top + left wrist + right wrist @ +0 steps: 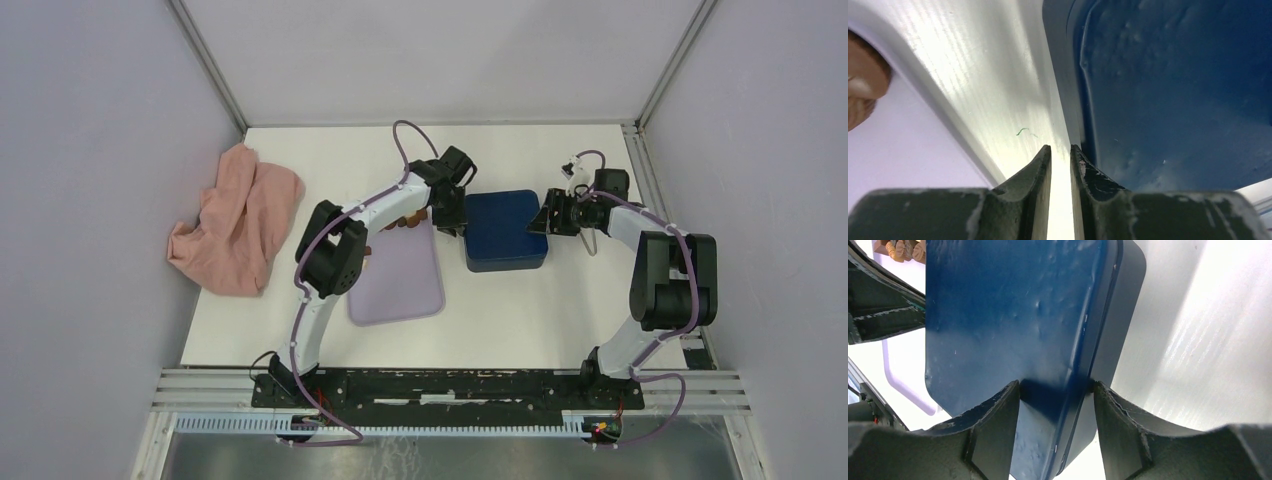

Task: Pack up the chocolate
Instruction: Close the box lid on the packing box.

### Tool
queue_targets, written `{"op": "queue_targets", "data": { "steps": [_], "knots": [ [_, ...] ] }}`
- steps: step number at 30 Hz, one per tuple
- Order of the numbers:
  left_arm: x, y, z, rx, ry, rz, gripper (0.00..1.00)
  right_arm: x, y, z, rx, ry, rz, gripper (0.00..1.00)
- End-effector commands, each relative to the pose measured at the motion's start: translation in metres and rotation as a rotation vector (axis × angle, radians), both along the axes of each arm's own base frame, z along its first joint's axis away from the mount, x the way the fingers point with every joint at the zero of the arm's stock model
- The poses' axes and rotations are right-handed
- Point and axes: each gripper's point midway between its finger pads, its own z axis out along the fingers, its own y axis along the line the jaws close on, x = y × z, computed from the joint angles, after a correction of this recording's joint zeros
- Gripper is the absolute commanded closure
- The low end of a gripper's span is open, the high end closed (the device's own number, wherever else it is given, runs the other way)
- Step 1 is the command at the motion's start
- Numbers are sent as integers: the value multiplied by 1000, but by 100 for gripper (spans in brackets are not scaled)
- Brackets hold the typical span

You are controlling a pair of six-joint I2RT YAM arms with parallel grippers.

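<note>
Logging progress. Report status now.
Left claw near shut, empty, beside blue box. Right claw clamped on its edge. Chocolate on lilac tray, unpacked. Box closed.

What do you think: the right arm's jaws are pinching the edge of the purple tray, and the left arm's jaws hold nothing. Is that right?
Not quite. The right gripper has its jaws pinching the edge of the dark blue box, not the lilac tray; the right wrist view shows it. The left gripper does hold nothing in its jaws.
</note>
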Motion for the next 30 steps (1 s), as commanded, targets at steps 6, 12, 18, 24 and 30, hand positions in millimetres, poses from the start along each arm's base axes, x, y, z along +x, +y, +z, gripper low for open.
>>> {"op": "queue_targets", "data": {
  "steps": [6, 12, 18, 24, 30],
  "knots": [
    [5, -5, 26, 91, -41, -16, 72, -6, 8, -10, -14, 27, 52, 37],
    [10, 17, 25, 182, -88, 5, 71, -9, 16, -11, -8, 29, 76, 39],
    [9, 39, 27, 249, -93, 15, 71, -10, 25, -12, -9, 28, 103, 47],
    [18, 16, 61, 105, -174, -12, 61, -13, 25, -14, -19, 28, 98, 57],
    [21, -2, 100, -74, -241, -33, 42, -12, 23, -16, -29, 25, 90, 59]
  ]
}}
